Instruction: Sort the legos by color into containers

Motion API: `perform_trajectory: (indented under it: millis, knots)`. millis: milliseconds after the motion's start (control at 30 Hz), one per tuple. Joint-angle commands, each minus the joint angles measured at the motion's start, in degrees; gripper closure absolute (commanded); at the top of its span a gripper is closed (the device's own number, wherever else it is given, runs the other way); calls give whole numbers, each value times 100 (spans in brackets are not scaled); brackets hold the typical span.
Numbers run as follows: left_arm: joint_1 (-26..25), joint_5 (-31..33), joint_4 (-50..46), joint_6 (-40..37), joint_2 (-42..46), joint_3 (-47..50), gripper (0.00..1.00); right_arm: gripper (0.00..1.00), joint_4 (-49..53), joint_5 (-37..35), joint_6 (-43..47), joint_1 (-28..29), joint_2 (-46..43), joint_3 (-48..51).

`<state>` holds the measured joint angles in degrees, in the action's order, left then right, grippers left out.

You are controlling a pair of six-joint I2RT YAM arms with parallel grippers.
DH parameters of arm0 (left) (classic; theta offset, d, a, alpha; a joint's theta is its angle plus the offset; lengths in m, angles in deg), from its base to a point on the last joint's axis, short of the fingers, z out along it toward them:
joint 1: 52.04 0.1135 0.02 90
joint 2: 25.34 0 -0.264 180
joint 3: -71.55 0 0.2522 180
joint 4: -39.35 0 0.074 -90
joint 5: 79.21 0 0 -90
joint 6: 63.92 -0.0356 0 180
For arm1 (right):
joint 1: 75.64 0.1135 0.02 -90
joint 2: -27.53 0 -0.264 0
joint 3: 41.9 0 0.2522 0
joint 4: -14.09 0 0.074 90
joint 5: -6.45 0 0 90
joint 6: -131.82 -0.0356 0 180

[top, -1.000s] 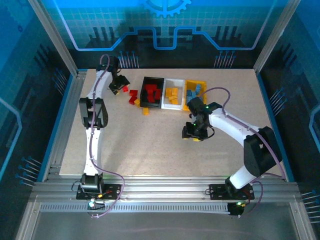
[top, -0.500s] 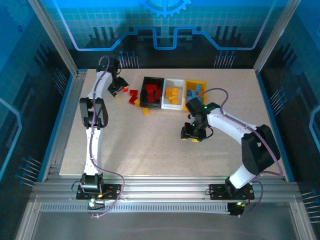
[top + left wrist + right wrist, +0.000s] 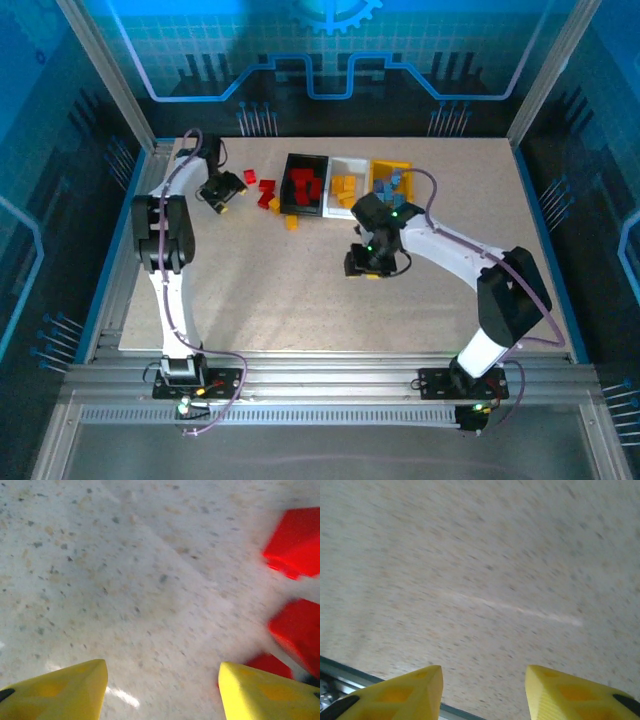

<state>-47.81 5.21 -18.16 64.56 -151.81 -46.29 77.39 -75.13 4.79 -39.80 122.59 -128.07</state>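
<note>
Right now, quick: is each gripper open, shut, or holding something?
Left gripper: open, holding nothing, with red legos close beside it.
Right gripper: open, holding nothing, over the table.

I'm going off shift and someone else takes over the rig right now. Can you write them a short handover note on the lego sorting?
Left pincer: open, empty, low over the table, beside the loose red legos.
Right pincer: open, empty, over bare table in front of the bins.
Done: black bin holds red legos, white bin orange-yellow ones, yellow bin blue ones.
Left: about three loose red legos and two loose orange-yellow legos, on the table by the black bin's left side and near corner.
</note>
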Motion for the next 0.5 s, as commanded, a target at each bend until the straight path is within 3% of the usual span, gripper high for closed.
perform_trajectory:
  millis: [0, 133, 233, 333, 467]
  knots:
    - [125, -936, 673, -221, 479, -90, 42, 53, -111, 51, 177, 131, 310, -709]
    - [175, -1935, 1076, 35, -55, -811, 56, 55, -22, 216, 110, 273, 577, -1186]
    - [173, -2678, 1834, 665, -541, -1140, 61, 56, 96, 162, 35, 367, 588, -1234]
    - [144, -2986, 2486, 1158, -1021, -1461, 64, 60, 201, 125, -68, 410, 452, -1153]
    - [148, -3076, 2800, 1484, -1627, -2067, 76, 66, 478, -22, -216, 448, 103, -1006]
